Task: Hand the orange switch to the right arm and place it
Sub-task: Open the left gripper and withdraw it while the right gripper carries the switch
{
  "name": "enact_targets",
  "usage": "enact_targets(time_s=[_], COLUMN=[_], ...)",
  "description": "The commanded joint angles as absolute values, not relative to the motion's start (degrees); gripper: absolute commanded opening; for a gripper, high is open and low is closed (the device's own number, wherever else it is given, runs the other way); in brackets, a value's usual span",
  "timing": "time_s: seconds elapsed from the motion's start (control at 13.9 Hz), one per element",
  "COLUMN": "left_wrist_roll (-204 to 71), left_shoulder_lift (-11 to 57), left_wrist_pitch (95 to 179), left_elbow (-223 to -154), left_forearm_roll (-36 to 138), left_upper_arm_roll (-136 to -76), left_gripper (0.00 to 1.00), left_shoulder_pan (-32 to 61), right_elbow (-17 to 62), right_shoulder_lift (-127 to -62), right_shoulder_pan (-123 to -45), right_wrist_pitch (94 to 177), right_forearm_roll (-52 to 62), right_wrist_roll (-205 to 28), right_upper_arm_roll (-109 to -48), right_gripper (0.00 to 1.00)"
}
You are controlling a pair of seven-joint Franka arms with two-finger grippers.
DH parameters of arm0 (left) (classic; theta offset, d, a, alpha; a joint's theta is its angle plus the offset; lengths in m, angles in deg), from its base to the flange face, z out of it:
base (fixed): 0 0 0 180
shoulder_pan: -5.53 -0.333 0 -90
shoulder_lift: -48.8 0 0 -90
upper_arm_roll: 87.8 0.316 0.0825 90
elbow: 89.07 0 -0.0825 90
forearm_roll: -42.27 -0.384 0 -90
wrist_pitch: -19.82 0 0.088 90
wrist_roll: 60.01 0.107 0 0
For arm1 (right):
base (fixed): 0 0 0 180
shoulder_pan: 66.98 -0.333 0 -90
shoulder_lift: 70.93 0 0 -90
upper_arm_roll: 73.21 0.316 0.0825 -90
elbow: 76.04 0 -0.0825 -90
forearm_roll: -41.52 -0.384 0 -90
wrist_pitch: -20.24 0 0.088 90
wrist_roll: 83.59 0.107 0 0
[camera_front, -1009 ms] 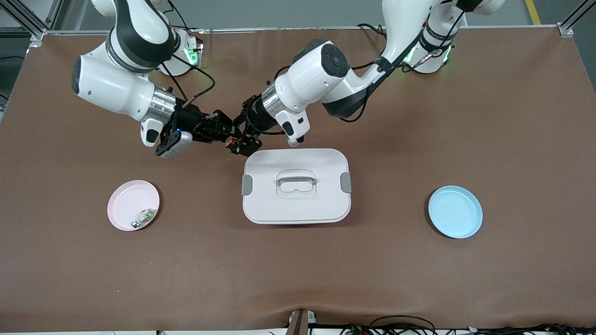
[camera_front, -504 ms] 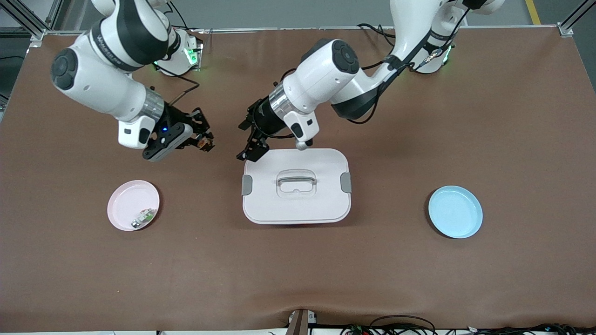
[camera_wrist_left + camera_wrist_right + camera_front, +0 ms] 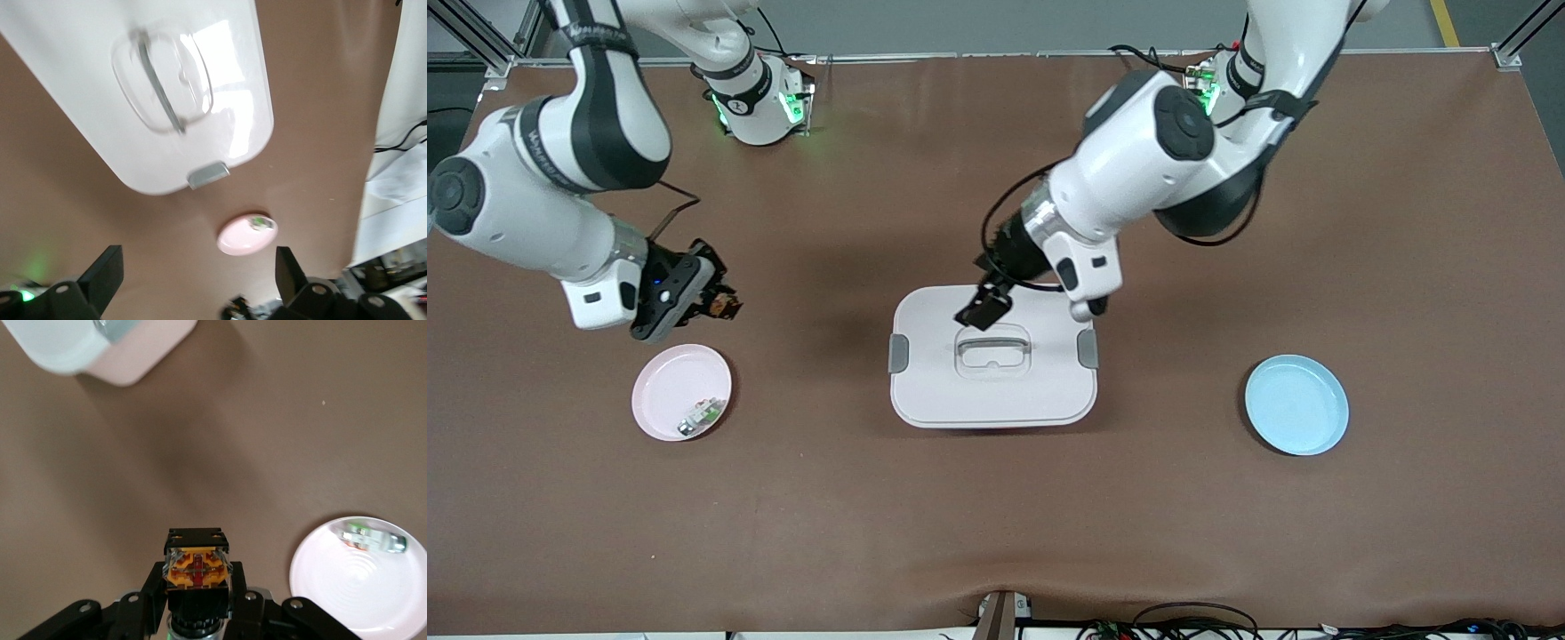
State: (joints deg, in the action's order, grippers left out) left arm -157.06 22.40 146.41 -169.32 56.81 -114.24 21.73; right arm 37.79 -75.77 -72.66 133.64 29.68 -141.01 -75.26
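The orange switch (image 3: 197,568), a tiny black block with a bright orange face, sits clamped between the fingers (image 3: 155,583) of my right gripper (image 3: 197,579), which is shut on it. In the front view the right gripper (image 3: 716,302) holds the switch (image 3: 729,308) over bare table, just off the rim of the pink plate (image 3: 660,387). My left gripper (image 3: 983,311) hangs open and empty over the lid of the white box (image 3: 992,391). In the left wrist view its fingers (image 3: 103,277) stand wide apart with the pink plate in view between them.
The pink plate (image 3: 360,593) holds a small green-white-silver part (image 3: 701,414). The white lidded box (image 3: 167,87) with a handle sits mid-table. A blue plate (image 3: 1296,404) lies toward the left arm's end.
The two grippers were together at the switch. My right gripper has carried it off toward the pink plate, and my open left gripper has drawn back over the box lid.
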Motion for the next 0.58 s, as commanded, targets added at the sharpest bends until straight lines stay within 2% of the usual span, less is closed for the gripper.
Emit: enact_targets(time_s=[0.0, 0.29, 0.5], left_wrist_roll=[-146.97, -132.04, -118.67], left_shoulder_lift=[26.03, 31.21, 32.89], left_wrist_pitch=[139.11, 127.35, 122.93], left_elbow=[-170.11, -170.02, -169.93], left_forearm_roll=[56.68, 56.51, 56.24], left_upper_arm_roll=[-114.7, -114.61, -114.61], left_gripper=[1.0, 1.0, 1.0], left_shoulder_pan=[16.01, 8.2, 1.16], right_elbow=[36.64, 37.34, 38.39], right_shoulder_lift=[-78.66, -82.35, -84.02], right_shoulder_pan=[-67.44, -64.09, -63.29], right_wrist_pitch=[134.41, 140.82, 146.52], right_forearm_roll=[31.41, 36.41, 38.96], right_wrist_roll=[-149.65, -157.75, -162.06], right_upper_arm_roll=[-74.35, -74.35, -74.35], right_gripper=[0.0, 0.0, 0.0])
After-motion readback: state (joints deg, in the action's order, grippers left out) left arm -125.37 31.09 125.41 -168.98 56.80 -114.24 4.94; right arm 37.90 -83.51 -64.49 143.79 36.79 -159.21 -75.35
